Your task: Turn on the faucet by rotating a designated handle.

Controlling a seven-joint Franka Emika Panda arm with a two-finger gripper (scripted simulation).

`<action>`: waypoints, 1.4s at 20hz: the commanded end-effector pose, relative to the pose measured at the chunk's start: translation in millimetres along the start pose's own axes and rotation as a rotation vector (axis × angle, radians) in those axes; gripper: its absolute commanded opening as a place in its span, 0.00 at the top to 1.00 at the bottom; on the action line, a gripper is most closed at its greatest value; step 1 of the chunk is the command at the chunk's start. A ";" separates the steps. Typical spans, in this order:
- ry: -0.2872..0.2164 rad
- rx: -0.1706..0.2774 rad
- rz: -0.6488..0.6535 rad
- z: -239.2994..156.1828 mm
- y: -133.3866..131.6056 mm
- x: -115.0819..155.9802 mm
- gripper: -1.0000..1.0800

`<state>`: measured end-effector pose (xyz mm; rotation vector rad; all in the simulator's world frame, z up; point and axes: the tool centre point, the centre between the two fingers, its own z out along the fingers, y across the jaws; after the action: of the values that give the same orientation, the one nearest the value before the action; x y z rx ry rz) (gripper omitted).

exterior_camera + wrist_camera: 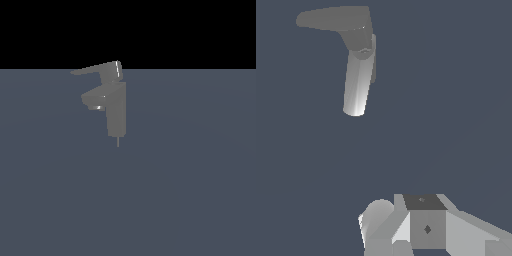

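Judging by both views, we have barely begun. The faucet (pixel 116 107) stands alone on the grey counter (pixel 190 190), its handle (pixel 95 69) pointing toward the exterior view's left above the spout. In the wrist view, part of our hand (pixel 426 227) shows well apart from the handle (pixel 331 18); we cannot tell whether it is open. Reaching, touching and rotating the handle all remain.

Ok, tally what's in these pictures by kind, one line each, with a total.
Faucet, with its handle on top: 1
Gripper, seen only in the wrist view, well apart from the faucet: 1
Total: 2
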<state>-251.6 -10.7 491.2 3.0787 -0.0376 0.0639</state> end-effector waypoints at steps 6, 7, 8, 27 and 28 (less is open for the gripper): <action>-0.008 -0.012 0.055 -1.1 -3.0 12.3 1.00; -0.009 -0.015 0.067 -1.2 -3.7 15.0 1.00; -0.011 -0.018 0.080 -1.4 -4.5 17.9 1.00; -0.046 -0.086 0.446 10.2 -36.0 107.9 1.00; -0.048 -0.088 0.466 11.8 -38.2 113.1 1.00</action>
<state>-145.3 21.0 484.1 2.9271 -0.6894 0.0111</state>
